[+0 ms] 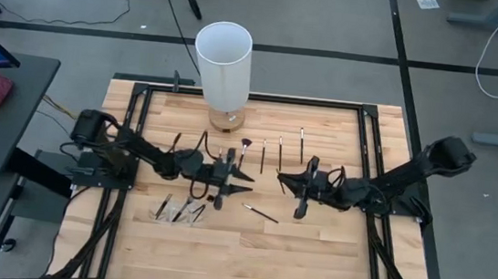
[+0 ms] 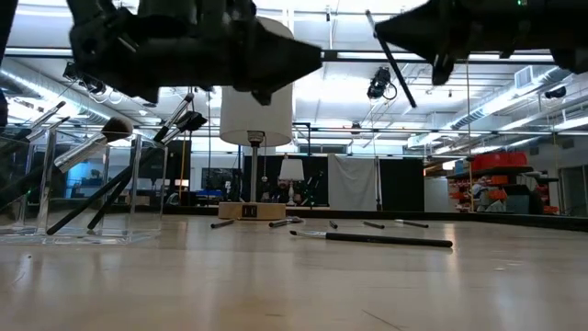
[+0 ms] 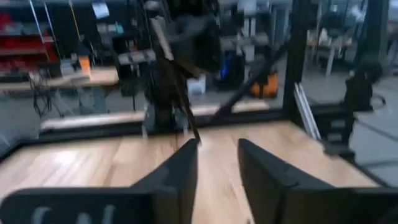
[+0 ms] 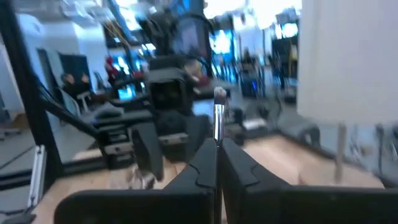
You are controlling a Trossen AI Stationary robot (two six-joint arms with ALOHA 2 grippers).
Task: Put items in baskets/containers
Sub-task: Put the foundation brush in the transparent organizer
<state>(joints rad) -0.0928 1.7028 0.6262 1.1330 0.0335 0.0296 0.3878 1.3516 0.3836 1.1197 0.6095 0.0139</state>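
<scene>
My right gripper (image 1: 284, 176) hangs above the middle of the table, shut on a thin makeup brush (image 2: 395, 64). My left gripper (image 1: 247, 182) faces it from the left, open and with nothing between its fingers, also above the table. A clear container (image 1: 178, 211) stands near the left with several brushes (image 2: 101, 188) leaning inside it. One brush (image 1: 260, 213) lies flat on the wood near the middle. Several more brushes (image 1: 279, 152) lie in a row toward the far edge. My right gripper pinches the brush between its two fingers near the bristle end, at the silvery ferrule (image 4: 218, 127). The fingers reach in level from the table's right and lie across the brush. The brush is lifted clear and tilted, its tip above the fingers and its dark handle (image 2: 406, 92) hanging below.
A tall white cylinder (image 1: 222, 64) stands on a small base at the far edge, behind the row of brushes. A black frame (image 1: 368, 142) borders the wooden table. Bare wood lies along the near side.
</scene>
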